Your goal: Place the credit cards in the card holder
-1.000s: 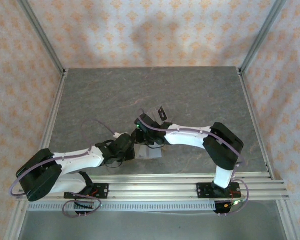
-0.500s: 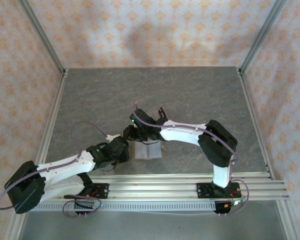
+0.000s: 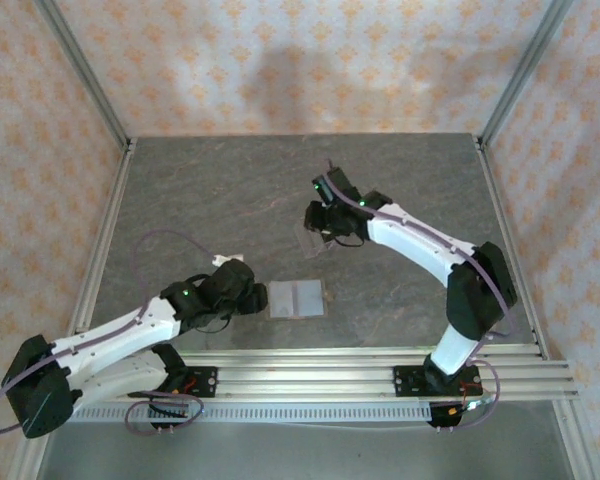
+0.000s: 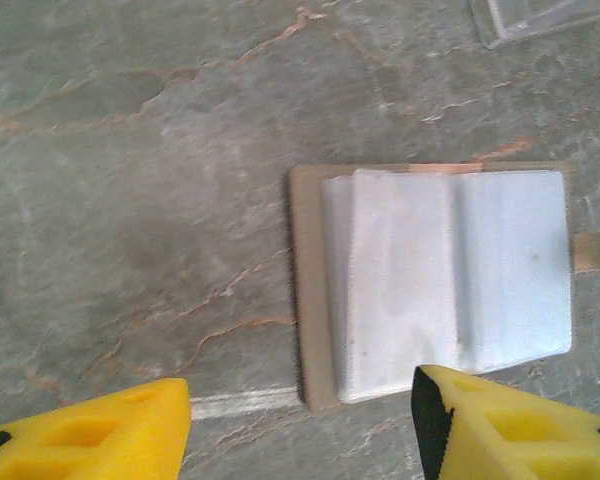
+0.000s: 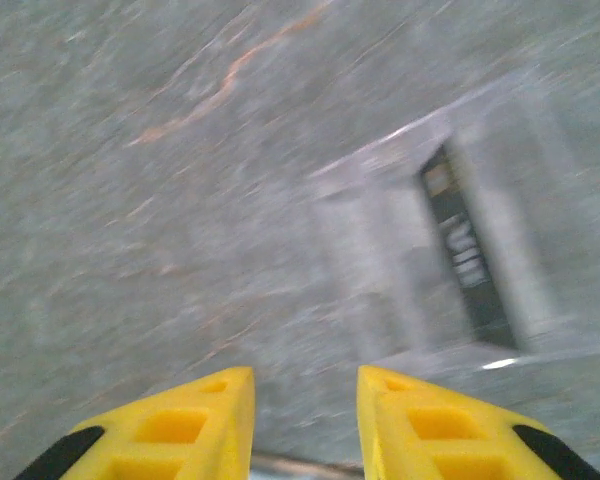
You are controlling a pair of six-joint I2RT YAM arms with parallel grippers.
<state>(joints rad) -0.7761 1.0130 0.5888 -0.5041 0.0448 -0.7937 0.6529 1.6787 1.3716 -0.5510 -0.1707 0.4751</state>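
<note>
Whereas both grippers stood together over the holder a second ago, they are now well apart on the table (image 3: 180, 200). The right arm (image 3: 420, 240) has swung to the far side, and the right gripper (image 5: 305, 375) hangs over the clear stand (image 5: 380, 250), its jaws a narrow gap apart with nothing between them. The left arm (image 3: 120, 330) has drawn back, so the left gripper (image 4: 300, 385) sits just left of the holder (image 4: 302, 300) with jaws wide apart and empty.

The holder lies flat and open at near centre, pale inner face up, untouched. No card is to be seen in it. One dark card (image 5: 465, 255) stands in a slot of the stand. The snap tab (image 4: 592, 252) juts from the holder's right edge.

Judgement: the holder looks ready and the right arm is placed for the next pick — the task remains open while that card sits in the stand.
</note>
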